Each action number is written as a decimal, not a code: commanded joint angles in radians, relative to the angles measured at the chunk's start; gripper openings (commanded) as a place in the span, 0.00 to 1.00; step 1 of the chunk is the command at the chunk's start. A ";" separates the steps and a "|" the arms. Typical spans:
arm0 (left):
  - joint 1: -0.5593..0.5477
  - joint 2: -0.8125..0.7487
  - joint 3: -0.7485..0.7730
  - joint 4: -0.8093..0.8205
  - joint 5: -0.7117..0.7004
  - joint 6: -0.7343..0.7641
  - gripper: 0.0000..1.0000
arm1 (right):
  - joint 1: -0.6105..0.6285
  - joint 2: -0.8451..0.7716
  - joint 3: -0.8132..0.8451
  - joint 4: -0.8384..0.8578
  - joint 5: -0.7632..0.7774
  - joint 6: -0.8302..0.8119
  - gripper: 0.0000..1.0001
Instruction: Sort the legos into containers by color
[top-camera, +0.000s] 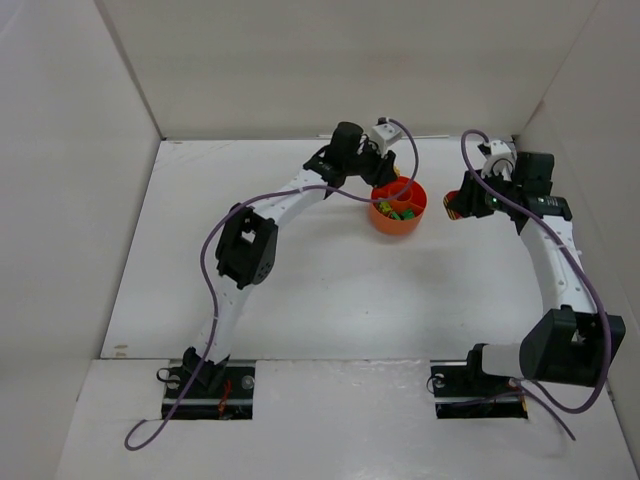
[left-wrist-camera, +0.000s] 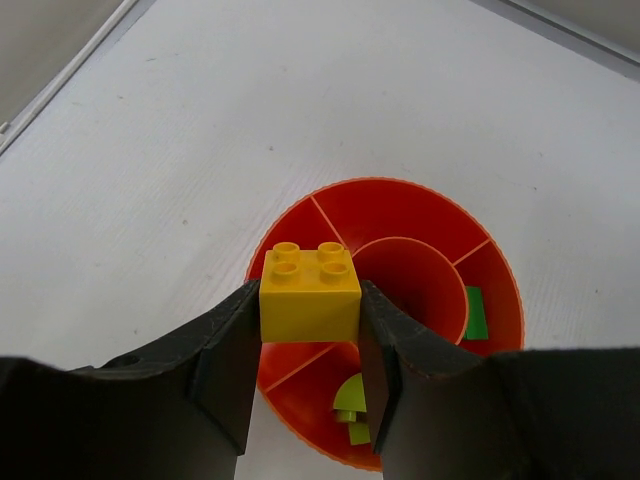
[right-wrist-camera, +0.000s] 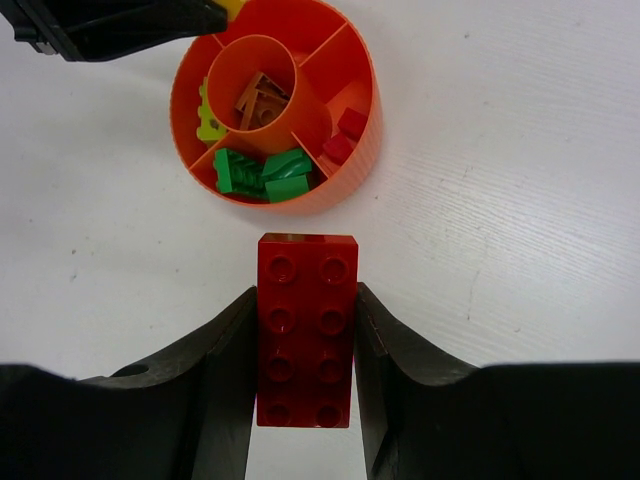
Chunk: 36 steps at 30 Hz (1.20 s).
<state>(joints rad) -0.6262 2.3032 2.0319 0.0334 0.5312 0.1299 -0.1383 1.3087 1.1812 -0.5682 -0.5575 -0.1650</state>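
Observation:
My left gripper (left-wrist-camera: 310, 296) is shut on a yellow four-stud lego (left-wrist-camera: 310, 290) and holds it above the orange divided bowl (left-wrist-camera: 400, 205), over a compartment on the bowl's left side. In the bowl lie lime pieces (left-wrist-camera: 352, 405) and a green piece (left-wrist-camera: 476, 312). In the right wrist view, my right gripper (right-wrist-camera: 305, 300) is shut on a long dark-red eight-stud lego (right-wrist-camera: 306, 320), just short of the bowl (right-wrist-camera: 300, 195). That view shows brown pieces (right-wrist-camera: 258, 100) in the central cup, green legos (right-wrist-camera: 262, 172), small red legos (right-wrist-camera: 345, 135) and lime ones (right-wrist-camera: 208, 125) in separate compartments.
From above, the bowl (top-camera: 398, 222) sits at the back middle of the white table, with the left gripper (top-camera: 392, 170) over it and the right gripper (top-camera: 462, 205) to its right. White walls (top-camera: 330, 70) close the back and sides. A purple cable (top-camera: 215, 260) loops off the left arm.

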 joint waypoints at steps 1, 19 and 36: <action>0.005 -0.002 0.050 0.053 0.035 -0.023 0.37 | -0.009 0.007 0.052 0.008 -0.019 -0.019 0.06; 0.005 0.028 0.070 0.054 0.035 -0.042 0.62 | -0.009 0.008 0.052 0.008 -0.032 -0.019 0.07; 0.016 -0.066 0.070 0.026 0.115 -0.052 0.78 | -0.009 -0.005 0.052 0.053 -0.105 -0.028 0.07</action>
<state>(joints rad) -0.6212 2.3455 2.0514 0.0505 0.5804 0.0845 -0.1383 1.3247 1.1843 -0.5678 -0.5922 -0.1806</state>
